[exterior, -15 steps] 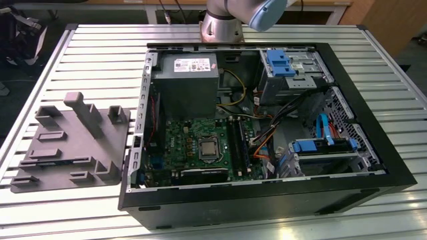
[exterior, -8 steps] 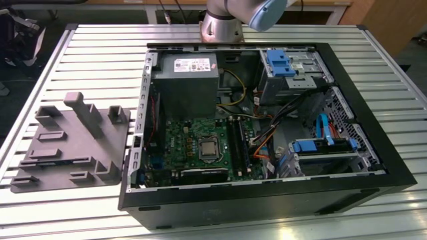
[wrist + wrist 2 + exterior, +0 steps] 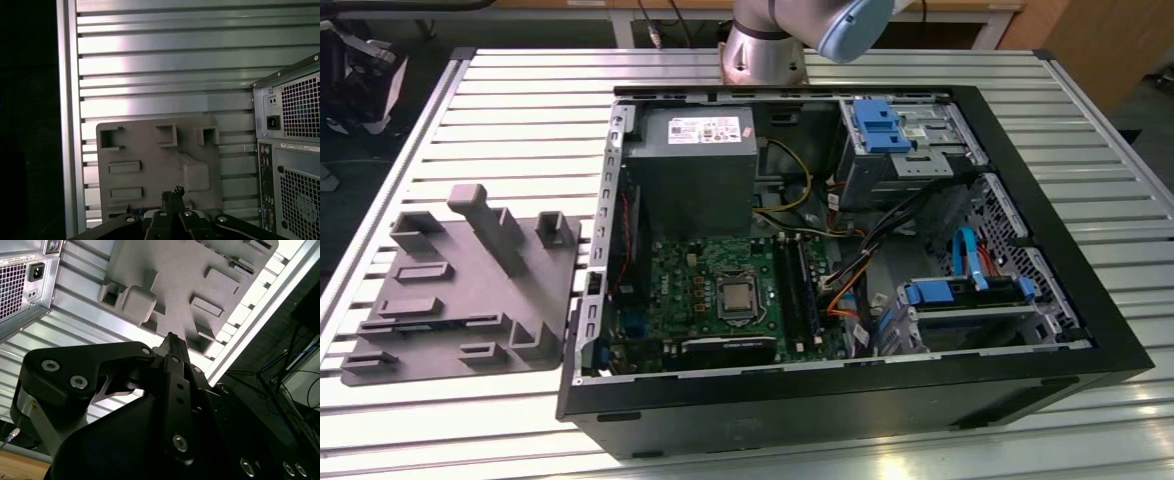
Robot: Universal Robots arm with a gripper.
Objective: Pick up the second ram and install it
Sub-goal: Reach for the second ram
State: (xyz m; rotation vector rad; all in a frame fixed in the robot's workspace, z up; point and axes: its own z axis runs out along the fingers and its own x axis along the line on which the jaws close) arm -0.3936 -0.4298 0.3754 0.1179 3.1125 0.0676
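In both wrist views my gripper point(image 3: 170, 337) point(image 3: 173, 192) hangs high above the table with its two black fingers pressed together and nothing visible between them. Below it lies the grey moulded holder point(image 3: 185, 275) point(image 3: 150, 150), which the exterior view shows on that view's left point(image 3: 454, 290), beside the open computer case point(image 3: 854, 390). Inside the case are the green motherboard point(image 3: 707, 280) and its long black memory slots point(image 3: 795, 285). I cannot make out the second ram. A small bluish patch point(image 3: 136, 214) shows at the holder's edge by the gripper body, and I cannot tell what it is.
The case's rear panel with its fan grille and power socket point(image 3: 295, 125) point(image 3: 25, 280) stands close beside the holder. The ribbed metal table point(image 3: 520, 100) ends in a rail point(image 3: 67, 100) past the holder. Cables, blue drive bays point(image 3: 881, 125) and a power supply point(image 3: 694, 160) crowd the case.
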